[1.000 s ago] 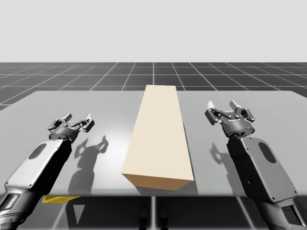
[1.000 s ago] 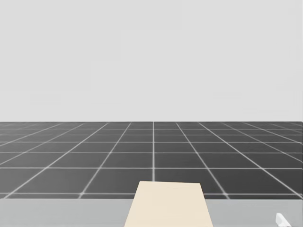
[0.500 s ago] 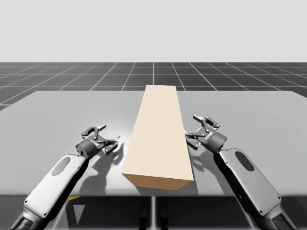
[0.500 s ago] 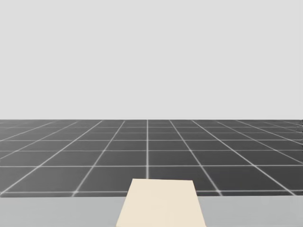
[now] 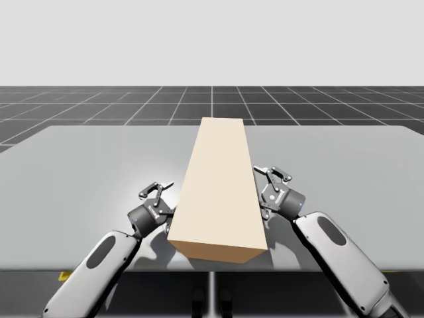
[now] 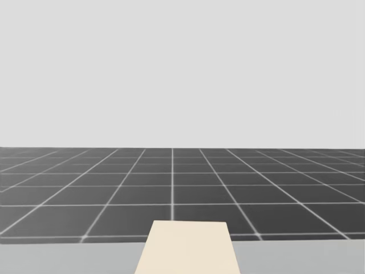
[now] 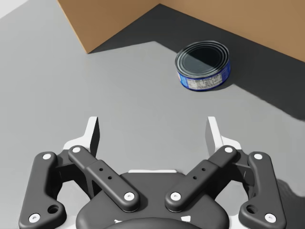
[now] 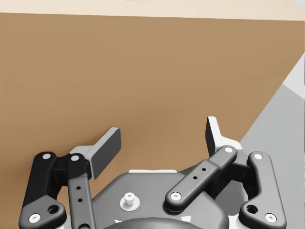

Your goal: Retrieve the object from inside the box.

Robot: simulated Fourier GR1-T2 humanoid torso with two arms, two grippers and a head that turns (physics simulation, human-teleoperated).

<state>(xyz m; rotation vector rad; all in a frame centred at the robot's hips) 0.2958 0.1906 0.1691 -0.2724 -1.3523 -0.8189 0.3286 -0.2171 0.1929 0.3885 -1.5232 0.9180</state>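
Note:
A long beige box point(image 5: 218, 192) lies lengthwise on the middle of the grey table point(image 5: 93, 159); its top point(image 6: 188, 254) also shows low in the head view. My left gripper point(image 5: 159, 201) is open, close against the box's left side near the front end. In the left wrist view a short blue can point(image 7: 203, 66) with a dark lid stands upright in shadow beside a brown box wall point(image 7: 109, 19), ahead of my open left gripper point(image 7: 153, 136). My right gripper point(image 5: 266, 192) is open at the box's right side, and my right gripper point(image 8: 162, 140) faces the brown wall point(image 8: 143, 71) closely.
The table stretches bare to both sides of the box, with its front edge just below the box's near end. Beyond the far edge lies a dark gridded floor point(image 5: 212, 103).
Both arms have swung inward from the table's sides to the box's flanks. My head has turned slightly, shifting the box left in the head view.

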